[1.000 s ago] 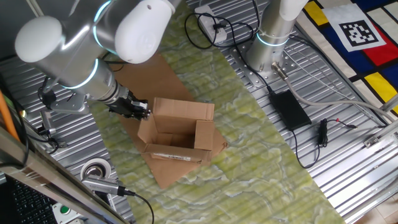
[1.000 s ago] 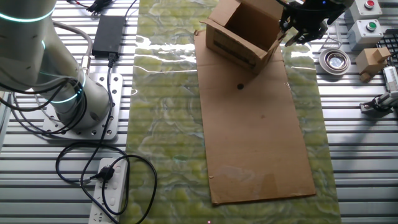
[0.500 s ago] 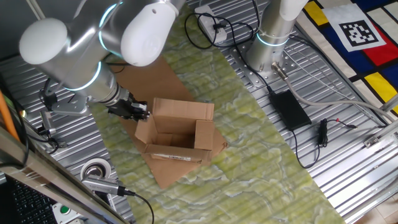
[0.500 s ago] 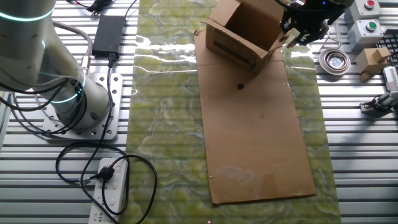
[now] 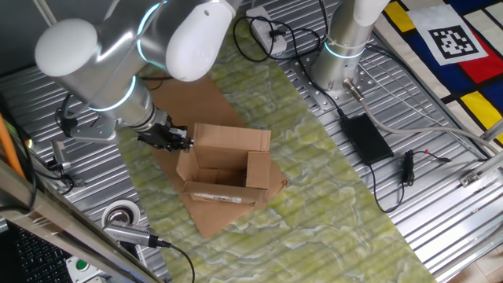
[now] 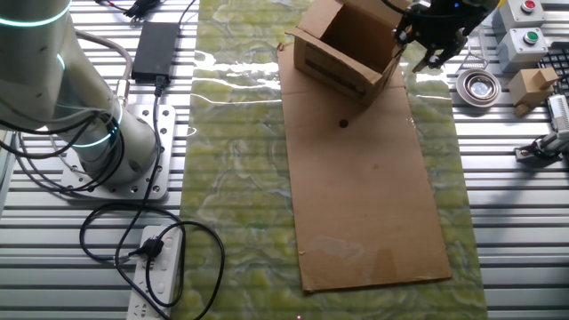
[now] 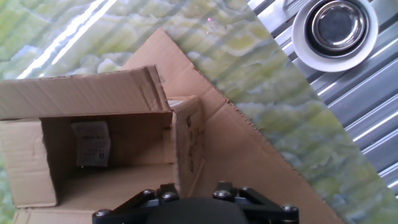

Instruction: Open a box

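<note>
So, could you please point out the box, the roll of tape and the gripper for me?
box (image 5: 224,169): one fixed view, on its inner floor.
roll of tape (image 7: 336,26): hand view, on its hub.
gripper (image 5: 174,139): one fixed view, at the fingertips.

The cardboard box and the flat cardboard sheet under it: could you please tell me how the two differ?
The cardboard box stands as a hollow volume with its flaps raised open; the cardboard sheet lies flat on the green mat. The box is compact, the sheet long and wider-spreading. The box carries a printed label strip on one side; the sheet shows only a small dark spot. Both are plain brown cardboard.
</note>
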You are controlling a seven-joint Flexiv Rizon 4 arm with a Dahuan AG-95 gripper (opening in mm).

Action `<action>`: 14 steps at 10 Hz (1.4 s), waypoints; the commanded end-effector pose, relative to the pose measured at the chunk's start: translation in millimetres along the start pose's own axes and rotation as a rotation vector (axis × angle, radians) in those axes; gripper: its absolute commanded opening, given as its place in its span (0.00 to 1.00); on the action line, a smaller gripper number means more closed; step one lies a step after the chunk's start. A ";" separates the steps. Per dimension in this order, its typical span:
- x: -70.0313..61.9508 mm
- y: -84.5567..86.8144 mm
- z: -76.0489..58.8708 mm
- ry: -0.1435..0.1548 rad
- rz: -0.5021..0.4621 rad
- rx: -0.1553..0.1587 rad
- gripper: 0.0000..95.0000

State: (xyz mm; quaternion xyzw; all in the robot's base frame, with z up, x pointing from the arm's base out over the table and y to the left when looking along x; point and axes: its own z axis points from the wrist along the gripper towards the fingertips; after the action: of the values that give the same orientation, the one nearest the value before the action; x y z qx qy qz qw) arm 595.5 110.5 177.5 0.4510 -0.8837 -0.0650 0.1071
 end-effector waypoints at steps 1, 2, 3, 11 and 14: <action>0.0 0.2 -2.3 -0.002 -0.001 -0.002 0.40; -0.1 0.5 -3.7 0.000 0.000 -0.004 0.40; -0.3 0.5 -4.5 0.005 0.000 0.001 0.20; -1.7 0.2 -6.6 0.010 -0.007 0.015 0.20; -3.4 -1.4 -6.0 0.007 -0.006 0.024 0.20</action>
State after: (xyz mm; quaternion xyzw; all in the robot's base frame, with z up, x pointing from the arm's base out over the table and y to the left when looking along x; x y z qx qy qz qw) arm 600.1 112.4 182.1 0.4544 -0.8830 -0.0532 0.1046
